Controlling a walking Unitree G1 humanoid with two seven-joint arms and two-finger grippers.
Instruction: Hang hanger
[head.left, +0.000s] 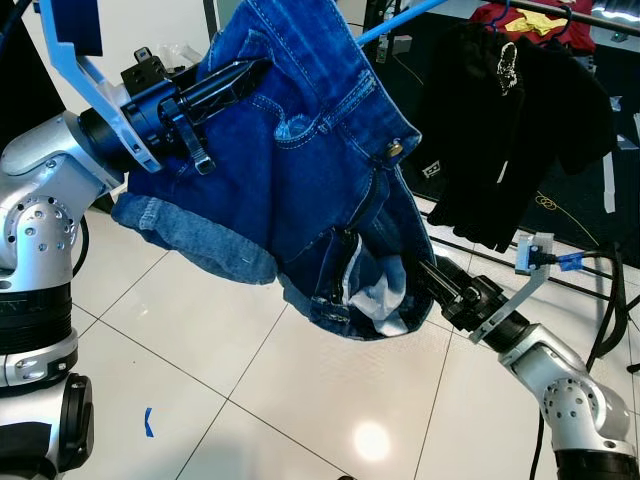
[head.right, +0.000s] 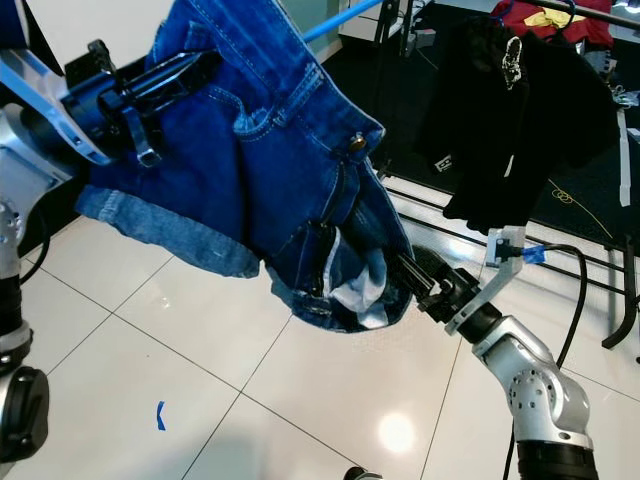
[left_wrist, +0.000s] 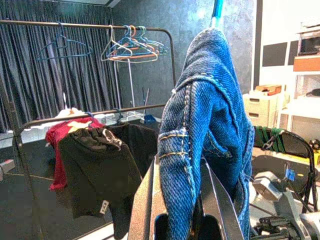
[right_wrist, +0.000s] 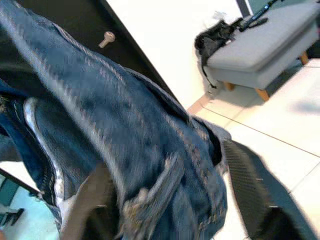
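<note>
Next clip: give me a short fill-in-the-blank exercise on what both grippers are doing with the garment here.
1. Both grippers hold a pair of blue ____ shorts.
2. The left gripper grips the shorts high up, while the ____ gripper grips their lower edge.
3. The hanger poking out above the shorts is ____ in colour.
4. On the rack behind hangs a ____ shirt.

Missing words: denim; right; blue; black

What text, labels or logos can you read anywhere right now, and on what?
Nothing reads clearly.
Black garment on the rack: a white chest graphic, too blurred to read.
Same garment's hem: a small white label, too small to read.
Dark floor mat behind it: a yellow emblem, no legible letters.
Denim shorts, held by the left pincer and right pincer: a metal button, no readable marking.
</note>
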